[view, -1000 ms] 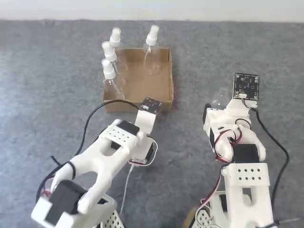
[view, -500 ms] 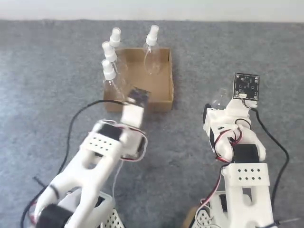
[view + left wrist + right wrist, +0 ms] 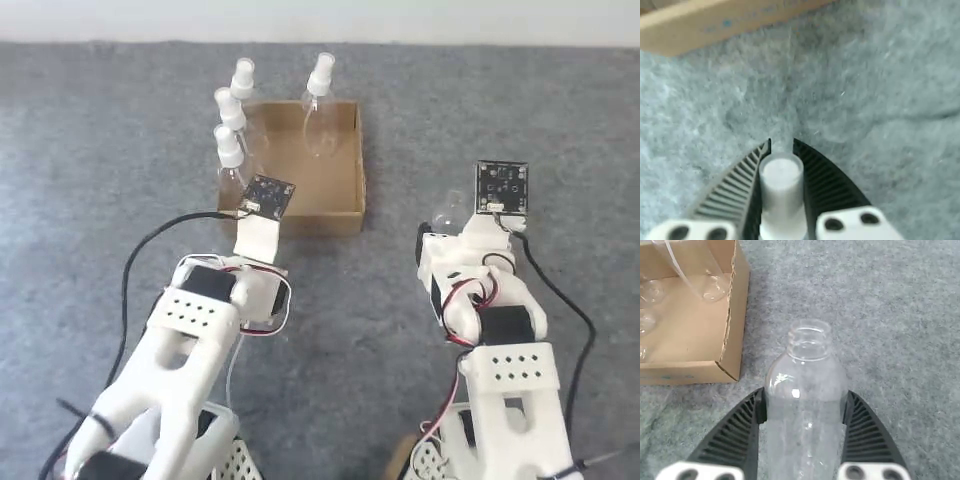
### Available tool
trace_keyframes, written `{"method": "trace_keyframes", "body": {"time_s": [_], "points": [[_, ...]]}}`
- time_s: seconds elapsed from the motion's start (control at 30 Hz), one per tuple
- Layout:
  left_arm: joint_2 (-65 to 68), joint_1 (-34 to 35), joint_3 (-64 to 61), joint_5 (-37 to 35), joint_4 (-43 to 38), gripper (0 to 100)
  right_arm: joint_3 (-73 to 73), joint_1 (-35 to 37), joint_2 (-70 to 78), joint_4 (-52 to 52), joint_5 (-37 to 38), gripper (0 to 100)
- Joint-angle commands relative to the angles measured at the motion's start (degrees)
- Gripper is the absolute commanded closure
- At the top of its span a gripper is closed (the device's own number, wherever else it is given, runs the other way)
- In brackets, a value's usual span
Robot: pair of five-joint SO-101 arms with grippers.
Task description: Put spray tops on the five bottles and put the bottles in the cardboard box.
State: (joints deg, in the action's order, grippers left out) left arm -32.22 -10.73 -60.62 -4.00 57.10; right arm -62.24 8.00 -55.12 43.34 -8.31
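Well, four done, one to go. Four capped bottles (image 3: 318, 125) stand inside the cardboard box (image 3: 320, 222), three crowded along one side wall, one by itself toward the far side.

Right pincer (image 3: 804, 396): clamped round the shoulders of the last bottle (image 3: 807, 375), clear, with its neck (image 3: 810, 340) open and bare. It is held over the grey tabletop (image 3: 120, 200), beside the box's near corner and not in it.

Left pincer (image 3: 782, 145): closed on a pale spray top (image 3: 781, 180), gripped deep between the ribbed jaws, over the felt just in front of the box's front wall. A faint pale line runs on from the top, perhaps its tube; can't be sure.

Risks, as I judge them:
- Top and bottle are well apart, so both arms must meet in mid-air. A small misalignment and the top lands on the rim of the neck instead of over it.
- If that line is a tube, it has to thread the narrow neck first. It could catch the rim and bend.
- The bottle is smooth and rounded, so a downward push could make it slide or tilt in the jaws.
- The left arm sits close to the box. A careless swing could nudge it and topple the crowded three.
- The box space left is near standing bottles, so lowering the fifth could knock one.
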Motion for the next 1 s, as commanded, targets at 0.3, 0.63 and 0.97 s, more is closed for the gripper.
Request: {"method": "trace_keyframes", "body": {"time_s": [0.3,0.63,0.97], "points": [[18.46,0.53,7.34,0.53,-0.79,85,0.7,0.4,-1.54,-1.27,-0.26,91.9],[18.99,0.53,10.51,0.26,0.44,85,0.7,0.4,-1.63,-1.27,-0.26,91.8],[19.25,-0.09,11.65,0.53,0.62,85,0.7,0.31,-1.71,-1.27,-0.26,91.8]]}}
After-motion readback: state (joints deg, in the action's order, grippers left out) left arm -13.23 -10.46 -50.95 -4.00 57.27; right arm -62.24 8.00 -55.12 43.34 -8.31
